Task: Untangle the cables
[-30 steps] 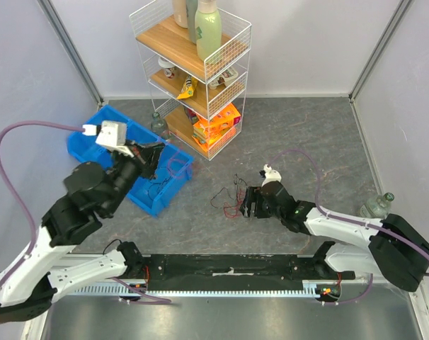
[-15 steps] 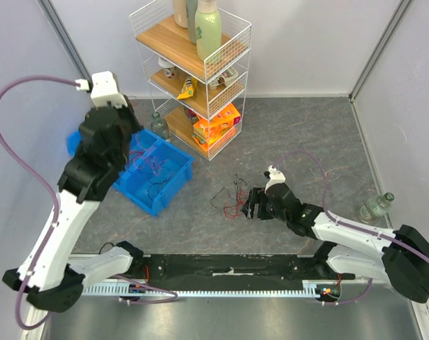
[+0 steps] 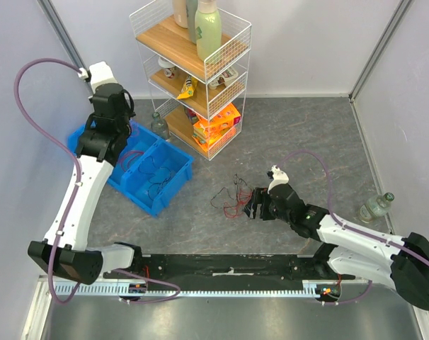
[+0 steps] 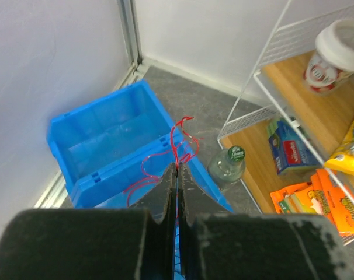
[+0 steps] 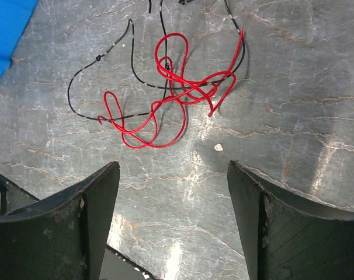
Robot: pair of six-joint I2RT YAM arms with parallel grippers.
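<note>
looking from above, the left jaws hang over the blue bin (image 3: 134,197) at the left of the desk (image 3: 306,134). a red cable (image 3: 132,159) trails from them down into the bin, where thin black loops (image 3: 156,188) also lie. it reads as one freed strand being carried there, apart from the rest. the remaining tangle (image 3: 231,200) sits mid-desk, just in front of the right jaws, which sit low and point at it (the wire shelf (image 3: 200,71) behind plays no part).

from the left wrist, the jaws are pressed together with the red cable (image 4: 178,137) pinched at their tip, its curls hanging over the blue bin (image 4: 95,140); so thin a wire probably needs that tight a pinch. a green-capped bottle (image 4: 226,163) stands just beside the bin.

from the right wrist, the jaws stand spread wide with nothing between them, framing the tangle (image 5: 183,87): red loops knotted through a black strand (image 5: 99,58), flat on the desk. open and clear of it, they look set to pick the next strand, likely a loose outer loop.
</note>
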